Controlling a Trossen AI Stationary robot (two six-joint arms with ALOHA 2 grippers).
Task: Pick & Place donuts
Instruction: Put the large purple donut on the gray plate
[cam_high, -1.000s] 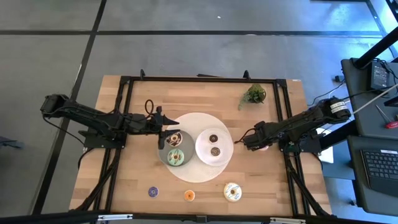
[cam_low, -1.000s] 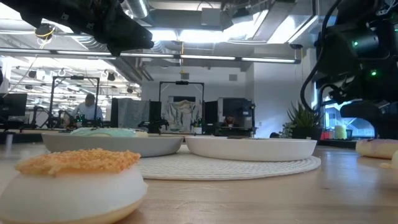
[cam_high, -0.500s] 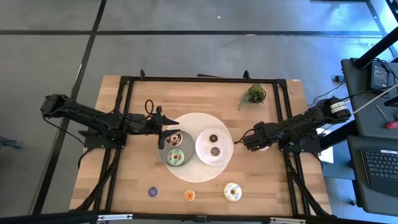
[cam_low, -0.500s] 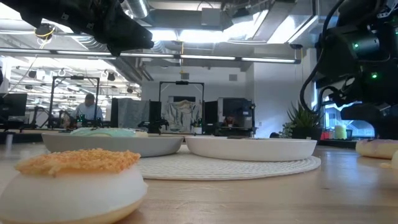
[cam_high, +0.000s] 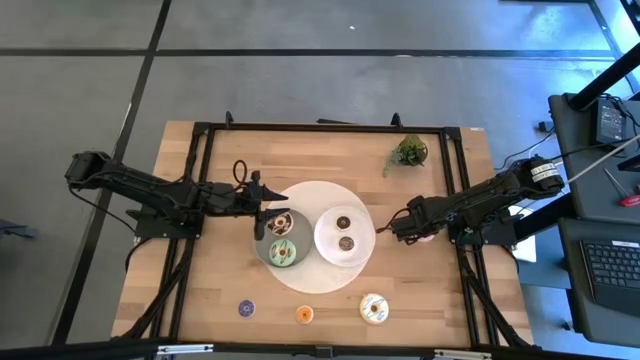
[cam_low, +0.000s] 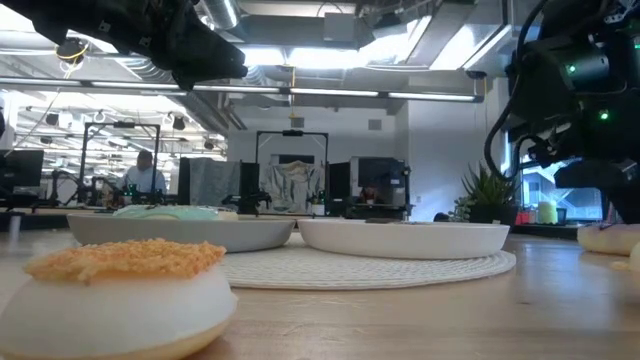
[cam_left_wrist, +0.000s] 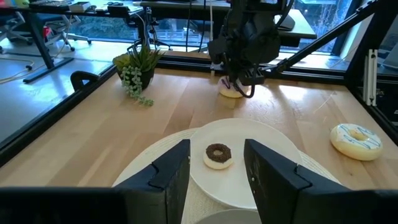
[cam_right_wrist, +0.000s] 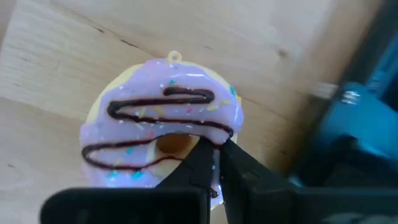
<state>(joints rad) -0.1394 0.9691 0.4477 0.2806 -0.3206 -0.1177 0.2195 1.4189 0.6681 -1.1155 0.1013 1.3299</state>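
A pink-iced donut (cam_right_wrist: 161, 130) with dark zigzag lines lies on the wood at the table's right, under my right gripper (cam_right_wrist: 217, 158), which points down and is shut on it. The left wrist view shows that gripper (cam_left_wrist: 239, 87) over the donut (cam_left_wrist: 231, 93). My left gripper (cam_high: 262, 205) hovers open over the grey plate (cam_high: 262, 250), which holds a chocolate donut (cam_high: 279, 222) and a green donut (cam_high: 283, 253). Two brown mini donuts (cam_high: 345, 232) rest on the white plate (cam_high: 325, 240). A purple mini (cam_high: 246, 308), an orange mini (cam_high: 305, 314) and a cream donut (cam_high: 374, 308) lie near the front edge. My right gripper pinches the pink donut's ring beside its hole (cam_right_wrist: 214, 134), coming from above with the fingers pointing steeply down. One fingertip (cam_right_wrist: 200, 152) stands at the hole's edge, the other (cam_right_wrist: 236, 158) on the iced ring toward its outer side. The donut lies flat on the table.
Both plates stand on a round white mat (cam_high: 315, 280) at the table's middle. A small green plant (cam_high: 408, 152) stands at the far right. A black frame (cam_high: 205, 150) runs along the table's edges. The wood between the mat and the right rail holds the pink-iced donut.
My right gripper has rolled a little about its own line while staying over the pink donut; in the low view its dark outline above the donut has changed shape. The donut stays on the table. My left gripper has kept still.
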